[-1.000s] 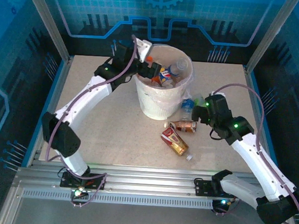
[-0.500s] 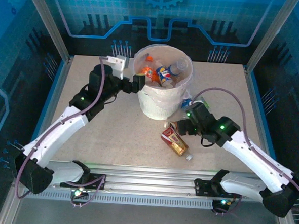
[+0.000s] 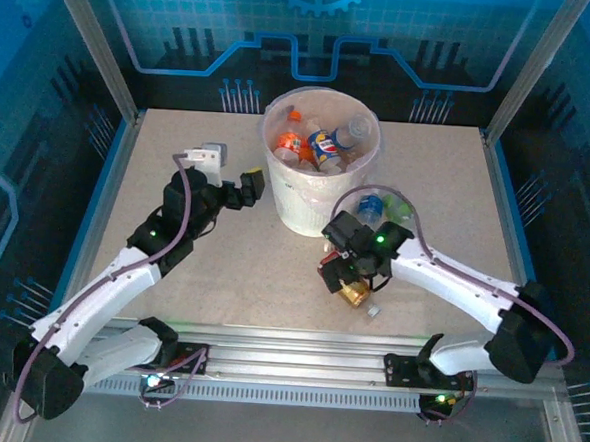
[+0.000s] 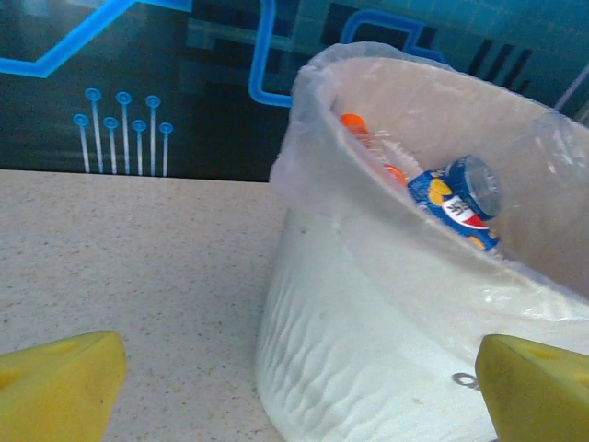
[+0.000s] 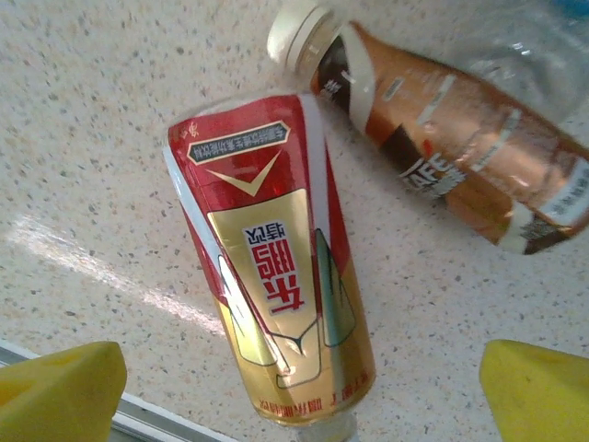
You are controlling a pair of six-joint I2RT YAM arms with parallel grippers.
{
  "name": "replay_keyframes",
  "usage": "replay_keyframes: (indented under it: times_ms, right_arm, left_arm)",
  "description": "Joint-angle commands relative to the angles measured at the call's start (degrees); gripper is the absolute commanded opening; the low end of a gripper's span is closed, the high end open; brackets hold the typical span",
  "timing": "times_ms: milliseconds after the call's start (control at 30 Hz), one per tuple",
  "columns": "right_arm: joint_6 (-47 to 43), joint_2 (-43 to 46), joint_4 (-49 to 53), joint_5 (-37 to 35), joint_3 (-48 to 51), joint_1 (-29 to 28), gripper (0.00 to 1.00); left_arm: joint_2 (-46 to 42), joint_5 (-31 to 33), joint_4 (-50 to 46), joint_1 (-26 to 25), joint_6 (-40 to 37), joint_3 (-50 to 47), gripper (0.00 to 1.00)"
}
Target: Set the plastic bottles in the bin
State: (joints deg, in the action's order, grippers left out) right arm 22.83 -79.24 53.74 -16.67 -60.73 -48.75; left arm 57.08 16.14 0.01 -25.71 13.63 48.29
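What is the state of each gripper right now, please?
Left gripper: open, holding nothing, beside the bin.
Right gripper: open, holding nothing, over the red-and-gold bottle.

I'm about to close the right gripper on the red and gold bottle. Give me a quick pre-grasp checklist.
1. Right gripper open: ok.
2. Red and gold bottle lying flat below its fingers: ok.
3. Brown-label bottle clear of the closing fingers: ok, though its cap end lies close.
4. Left gripper open, empty, beside the bin, off its rim: ok.
5. Room in the bin: ok, bottles sit below the rim.
6. Fingers low enough to grip: not yet.
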Motion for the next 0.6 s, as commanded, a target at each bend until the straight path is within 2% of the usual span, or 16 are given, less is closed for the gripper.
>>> replay_keyframes:
  times_ms: [0, 267, 567]
  right_arm:
    - [-2.18, -2.67, -1.07, 1.23, 0.49, -0.72, 0.97]
    - [-3.93, -8.92, -4.24, -0.2, 1.61, -0.64, 0.94]
    - [-4.43, -14.19, -6.37, 0.84, 1.98, -0.64, 0.89]
  left_arm:
    - [-1.78, 4.94, 3.63, 0.14, 0.79, -1.99, 0.99]
    - [-0.96, 10.21, 1.63, 0.27, 1.49, -2.59, 0.99]
    - [0.0, 12.7, 0.37, 0.51, 1.65, -2.68, 0.99]
